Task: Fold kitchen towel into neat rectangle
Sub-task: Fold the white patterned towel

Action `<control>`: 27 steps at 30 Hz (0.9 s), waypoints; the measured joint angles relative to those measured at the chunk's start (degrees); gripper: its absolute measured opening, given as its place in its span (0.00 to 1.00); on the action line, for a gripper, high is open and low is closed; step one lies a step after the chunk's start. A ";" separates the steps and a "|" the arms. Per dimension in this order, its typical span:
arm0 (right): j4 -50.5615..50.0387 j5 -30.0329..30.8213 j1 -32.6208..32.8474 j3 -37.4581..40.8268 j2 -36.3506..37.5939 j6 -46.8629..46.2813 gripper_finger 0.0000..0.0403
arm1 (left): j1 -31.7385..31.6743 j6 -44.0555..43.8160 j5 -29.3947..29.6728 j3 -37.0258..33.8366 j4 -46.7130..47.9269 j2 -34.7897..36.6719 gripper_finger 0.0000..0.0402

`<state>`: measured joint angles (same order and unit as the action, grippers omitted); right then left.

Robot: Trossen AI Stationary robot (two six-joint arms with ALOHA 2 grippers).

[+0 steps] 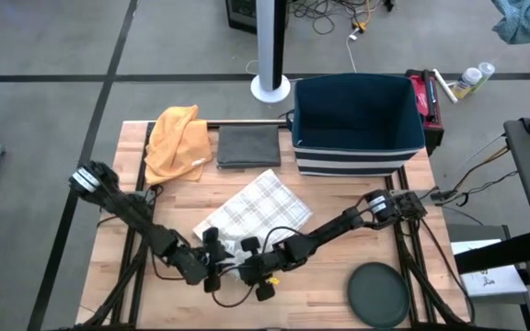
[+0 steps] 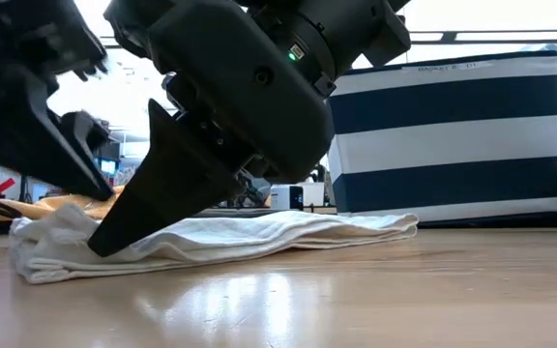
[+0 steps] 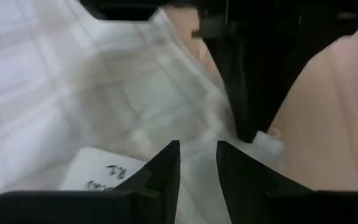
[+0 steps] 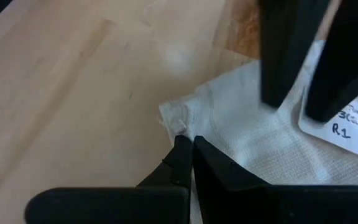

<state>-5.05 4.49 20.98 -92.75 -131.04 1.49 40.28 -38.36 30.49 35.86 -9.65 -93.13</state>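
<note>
The right end effector (image 4: 188, 144) is pinched shut on a near corner of the checked kitchen towel (image 1: 247, 213). Just beside it, the left end effector (image 3: 197, 152) has its fingers slightly apart in the air above the towel's near edge. The towel lies loosely folded mid-tabletop (image 1: 334, 198), near the striped bin (image 1: 357, 119).

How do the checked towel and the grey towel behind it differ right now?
The checked towel is white with a grid pattern and lies at an angle; the grey towel is plain dark and square to the table edge. Both claws work at the checked towel's near edge; nothing touches the grey towel. Both lie folded flat.
</note>
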 joint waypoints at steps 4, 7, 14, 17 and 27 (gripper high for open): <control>-0.11 0.02 -0.03 0.00 0.00 -0.01 0.01 | -0.16 1.29 -1.50 2.16 -2.30 -5.82 0.24; -0.37 -0.02 -0.01 0.00 0.00 -0.40 0.01 | -0.19 1.48 -2.55 3.75 -2.60 -8.59 0.24; -5.06 0.06 0.10 -0.97 2.22 -0.89 0.13 | -0.18 0.38 -3.25 4.40 -0.80 -9.58 0.24; -16.06 0.35 0.07 -2.73 5.82 -0.95 0.21 | -0.16 0.32 -3.47 4.39 -0.63 -9.63 0.24; -31.26 5.53 -4.70 3.12 11.98 -4.90 0.32 | -0.10 1.41 -3.92 4.24 -0.53 -9.74 0.24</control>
<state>-36.31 10.02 16.28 -89.63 -119.06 -3.41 40.18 -36.95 26.57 40.10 -10.17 -102.87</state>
